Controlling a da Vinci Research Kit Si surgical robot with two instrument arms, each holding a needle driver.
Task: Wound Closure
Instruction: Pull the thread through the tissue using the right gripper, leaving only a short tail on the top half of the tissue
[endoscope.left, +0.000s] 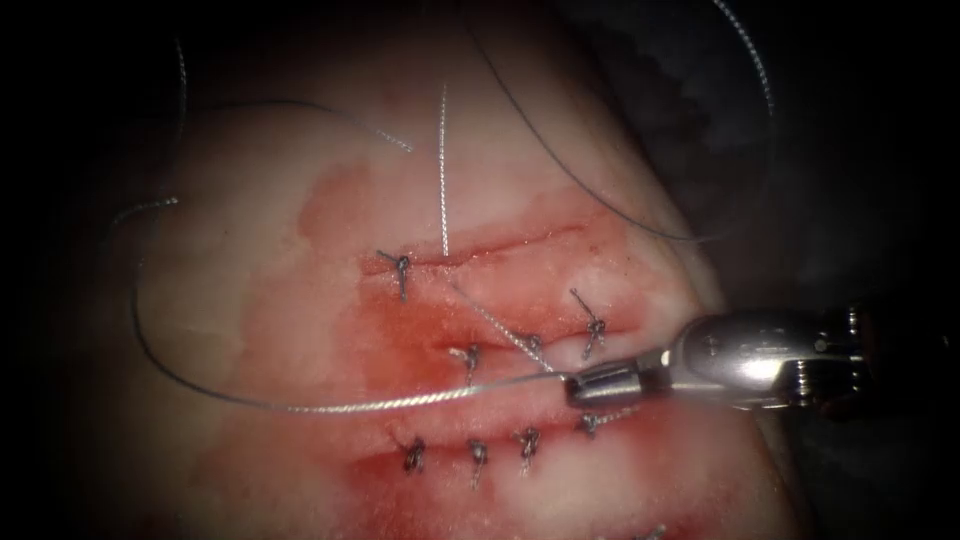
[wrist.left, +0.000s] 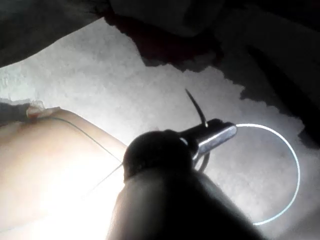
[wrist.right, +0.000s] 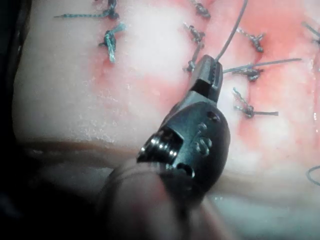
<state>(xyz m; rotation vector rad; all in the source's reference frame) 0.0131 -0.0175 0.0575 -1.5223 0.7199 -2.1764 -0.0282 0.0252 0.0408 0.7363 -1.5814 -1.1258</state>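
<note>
Tissue (endoscope.left: 250, 300) wet with red fluid (endoscope.left: 400, 330), knotted stitches (endoscope.left: 470, 455) at six o'clock; right tool (endoscope.left: 575, 385) at four o'clock pinches thread (endoscope.left: 350, 405); left tool (wrist.left: 227, 132) off-tissue, jaws closed on the needle (wrist.left: 292, 165) near its middle.

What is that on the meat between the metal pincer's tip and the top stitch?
Endoscope view: between the right tool, shut on the thread, and the top knot lie a thread strand, another knot and red fluid.
</note>
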